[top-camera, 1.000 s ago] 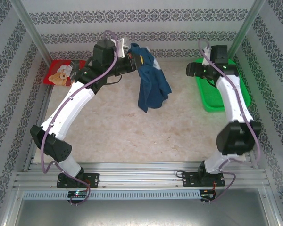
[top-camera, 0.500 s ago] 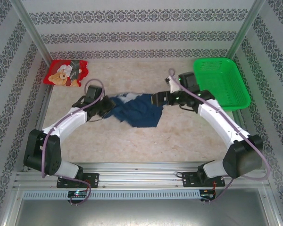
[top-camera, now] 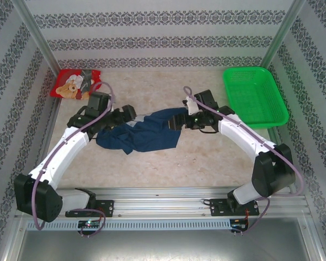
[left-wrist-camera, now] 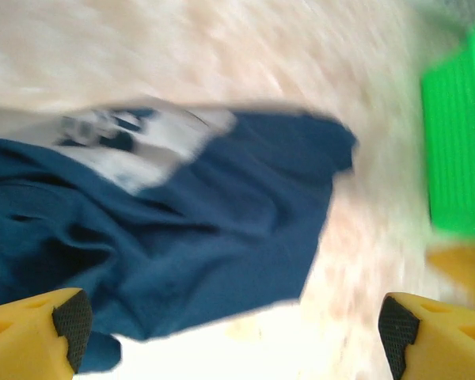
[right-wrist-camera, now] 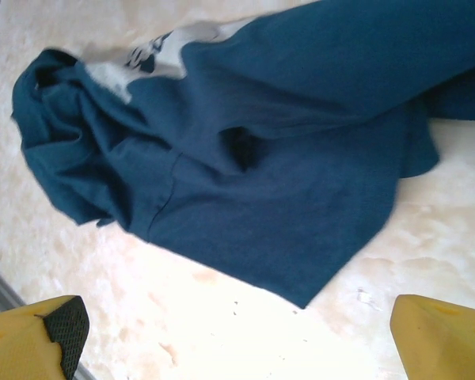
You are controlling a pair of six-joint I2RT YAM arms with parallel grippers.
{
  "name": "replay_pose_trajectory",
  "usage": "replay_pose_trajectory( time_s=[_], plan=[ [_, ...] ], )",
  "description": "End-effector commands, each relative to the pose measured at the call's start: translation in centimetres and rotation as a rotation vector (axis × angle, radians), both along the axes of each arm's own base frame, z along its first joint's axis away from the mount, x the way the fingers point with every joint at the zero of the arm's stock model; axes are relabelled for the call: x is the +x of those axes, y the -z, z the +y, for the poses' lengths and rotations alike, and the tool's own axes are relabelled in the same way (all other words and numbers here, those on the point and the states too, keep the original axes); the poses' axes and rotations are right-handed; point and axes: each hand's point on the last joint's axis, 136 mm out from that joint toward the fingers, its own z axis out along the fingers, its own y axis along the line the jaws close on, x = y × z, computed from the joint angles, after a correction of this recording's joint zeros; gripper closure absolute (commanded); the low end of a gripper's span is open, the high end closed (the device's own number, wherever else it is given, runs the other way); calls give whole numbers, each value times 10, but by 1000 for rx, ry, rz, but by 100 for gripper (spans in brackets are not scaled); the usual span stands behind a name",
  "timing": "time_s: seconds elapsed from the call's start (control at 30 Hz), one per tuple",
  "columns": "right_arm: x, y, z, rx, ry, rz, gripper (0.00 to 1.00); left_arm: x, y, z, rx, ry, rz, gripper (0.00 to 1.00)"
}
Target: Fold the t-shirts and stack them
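The dark navy t-shirt [top-camera: 144, 135] lies crumpled on the table's middle, a bit of white print showing at its far edge [left-wrist-camera: 134, 142]. My left gripper [top-camera: 129, 113] hovers at its left end, open, its yellow fingers [left-wrist-camera: 32, 336] wide apart over the cloth's edge [left-wrist-camera: 182, 229] with nothing between them. On the shirt's right end my right gripper [top-camera: 176, 120] is open too, and bare table shows between its fingertips [right-wrist-camera: 39, 332] just short of a shirt corner [right-wrist-camera: 301, 293]. The red t-shirt [top-camera: 74, 85] with a teddy-bear print lies at the back left.
A green mesh basket [top-camera: 255, 97] sits at the back right, seen blurred in the left wrist view [left-wrist-camera: 459, 150]. Patterned walls close in the table [top-camera: 163, 163] on three sides. A metal rail [top-camera: 163, 204] runs along the near edge.
The left gripper brought the navy shirt down from the air onto the table and let go, opening. The right arm swung from the basket to the shirt's right end.
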Motion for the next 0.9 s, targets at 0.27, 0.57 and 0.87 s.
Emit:
replay_pose_trajectory(
  time_s=[0.27, 0.57, 0.87],
  plan=[
    [-6, 10, -11, 38, 16, 56, 2, -77, 114, -27, 283, 338, 393, 18],
    [-16, 22, -16, 27, 20, 105, 2, -63, 146, -8, 556, 284, 461, 35],
    [-30, 64, -9, 17, 56, 241, 4, -44, 136, 8, 636, 190, 375, 35]
  ],
)
